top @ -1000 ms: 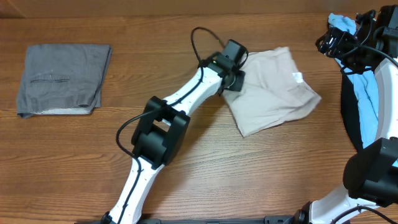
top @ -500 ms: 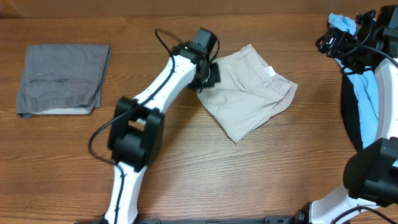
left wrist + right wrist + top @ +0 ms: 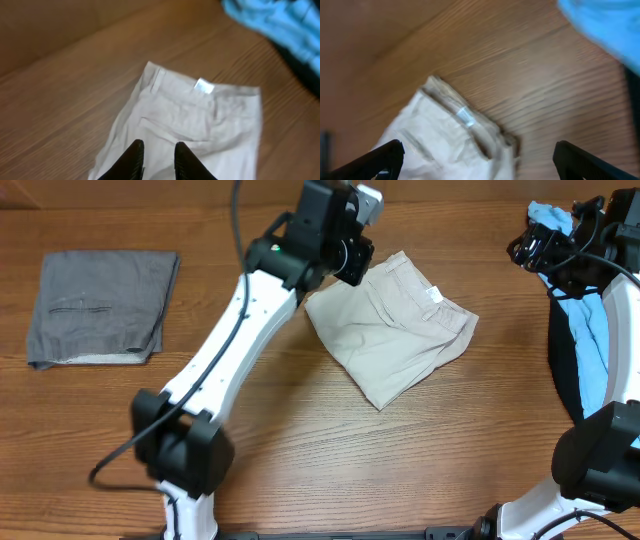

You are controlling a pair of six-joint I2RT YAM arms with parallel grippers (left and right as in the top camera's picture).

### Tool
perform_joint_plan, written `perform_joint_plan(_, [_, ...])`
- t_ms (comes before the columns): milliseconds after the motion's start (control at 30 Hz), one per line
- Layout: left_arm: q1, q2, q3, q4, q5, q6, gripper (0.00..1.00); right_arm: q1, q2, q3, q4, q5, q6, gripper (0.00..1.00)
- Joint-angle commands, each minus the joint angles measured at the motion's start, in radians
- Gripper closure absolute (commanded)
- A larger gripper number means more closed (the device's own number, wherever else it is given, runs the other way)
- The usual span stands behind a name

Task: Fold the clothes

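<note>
Wooden counter (image 3: 300,450) carries pale beige cotton shorts (image 3: 385,345); likely light, limp; pinch at waistband (image 3: 420,272); left gripper (image 3: 156,159) narrow, empty; right gripper (image 3: 477,152) wide, empty.

I work over a warm brown wood-grain surface (image 3: 430,460), its grain running sideways, evenly lit across its whole width.

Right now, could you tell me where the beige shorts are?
Overhead, the beige shorts lie right of centre on the table, beside the left gripper.
</note>
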Motion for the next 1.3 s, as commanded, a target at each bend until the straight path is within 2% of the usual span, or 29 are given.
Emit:
perform_joint_plan(0, [0.004,0.082,-0.016,0.014,0.023,0.064,0.75,0.003,0.001,0.005,-0.081,-0.179,0.153,0.00])
perform_joint_plan(100, [0.004,0.119,-0.016,0.023,0.040,0.051,0.72,0.003,0.001,0.005,-0.198,-0.171,0.153,0.00])
perform_joint_plan(133, [0.004,0.125,-0.016,0.025,0.042,0.046,0.71,0.003,0.001,0.004,-0.215,-0.163,0.152,0.03])
perform_joint_plan(267, [0.003,0.157,-0.016,0.067,0.101,-0.014,0.72,0.032,0.002,-0.049,-0.281,-0.146,0.152,0.93])
perform_joint_plan(300, [0.003,0.167,-0.016,0.086,0.114,-0.034,0.73,0.044,0.002,-0.066,-0.280,-0.134,0.152,0.96])
perform_joint_plan(433, [-0.007,0.211,-0.016,0.171,0.117,-0.090,0.74,0.111,0.002,-0.148,-0.212,-0.063,0.153,0.96])
perform_joint_plan(533, [-0.010,0.260,-0.016,0.228,0.120,-0.119,0.80,0.163,0.002,-0.226,-0.119,-0.005,0.162,0.96])
perform_joint_plan(733, [-0.011,0.363,-0.016,0.356,0.239,-0.137,0.85,0.216,0.002,-0.402,0.108,0.114,0.165,0.96])
perform_joint_plan(900, [-0.010,0.403,-0.016,0.433,0.240,-0.164,0.81,0.216,0.002,-0.542,0.294,0.240,0.202,0.96])
perform_joint_plan(1067, [-0.018,0.459,-0.016,0.504,0.237,-0.177,0.80,0.217,0.002,-0.660,0.486,0.233,0.213,0.96])
perform_joint_plan(1267, [-0.016,0.471,-0.008,0.536,0.245,-0.184,0.82,0.205,-0.002,-0.632,0.426,0.237,0.211,0.96])
